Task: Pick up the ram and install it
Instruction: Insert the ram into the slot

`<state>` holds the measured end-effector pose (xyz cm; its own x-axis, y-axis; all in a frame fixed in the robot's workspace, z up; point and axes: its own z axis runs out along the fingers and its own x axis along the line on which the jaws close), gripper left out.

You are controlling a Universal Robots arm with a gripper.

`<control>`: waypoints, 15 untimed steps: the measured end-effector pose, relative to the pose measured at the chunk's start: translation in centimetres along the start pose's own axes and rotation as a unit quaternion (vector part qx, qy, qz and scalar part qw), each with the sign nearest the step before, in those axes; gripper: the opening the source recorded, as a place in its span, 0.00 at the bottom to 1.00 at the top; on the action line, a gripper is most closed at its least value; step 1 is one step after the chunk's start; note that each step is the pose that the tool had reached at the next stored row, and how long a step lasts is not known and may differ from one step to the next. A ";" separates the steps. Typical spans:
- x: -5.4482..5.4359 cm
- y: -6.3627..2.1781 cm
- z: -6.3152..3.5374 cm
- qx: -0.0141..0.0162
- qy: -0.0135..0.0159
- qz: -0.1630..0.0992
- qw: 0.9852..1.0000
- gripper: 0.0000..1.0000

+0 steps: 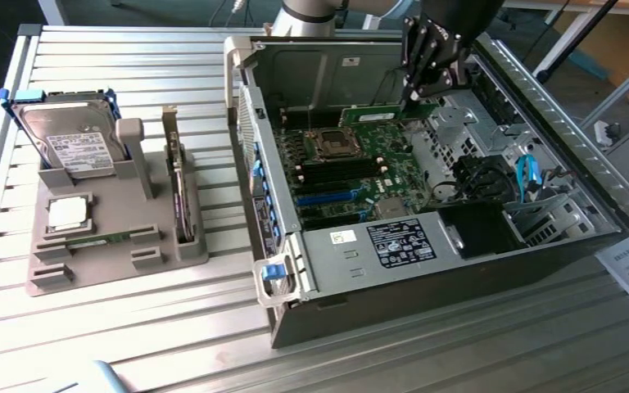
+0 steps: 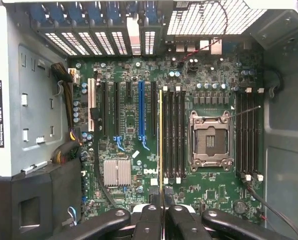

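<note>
My gripper [image 1: 419, 92] hangs over the open computer case [image 1: 292, 270], shut on the ram [image 1: 378, 114]. The ram is a long green stick, held level just above the motherboard [image 1: 375, 176] at the far end of the case. In the wrist view the ram [image 2: 161, 142] shows edge-on as a thin line running out from between the fingers of the gripper [image 2: 161, 212]. That line lies over the edge of the black memory slots [image 2: 174, 135] beside the empty processor socket [image 2: 211, 140]. A second bank of slots [image 2: 248, 132] lies on the socket's other side.
A grey holder [image 1: 118, 246] on the exterior view's left carries a silver hard drive [image 1: 69, 143] and a square processor chip [image 1: 66, 213]. Around the board are the case walls, the power supply [image 1: 402, 241] and blue cables [image 1: 527, 176]. The slatted metal table [image 1: 128, 336] runs around the case.
</note>
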<state>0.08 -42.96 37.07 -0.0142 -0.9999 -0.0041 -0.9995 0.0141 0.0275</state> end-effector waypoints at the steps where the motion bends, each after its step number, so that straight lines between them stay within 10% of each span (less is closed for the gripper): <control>1: 0.0 0.00 0.14 0.000 0.000 0.000 1.000 0.12; 15: 0.0 -0.10 3.48 0.000 0.000 0.002 1.000 0.12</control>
<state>0.08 -42.96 33.59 -0.0175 -0.9998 -0.0042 -0.9995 0.0174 0.0275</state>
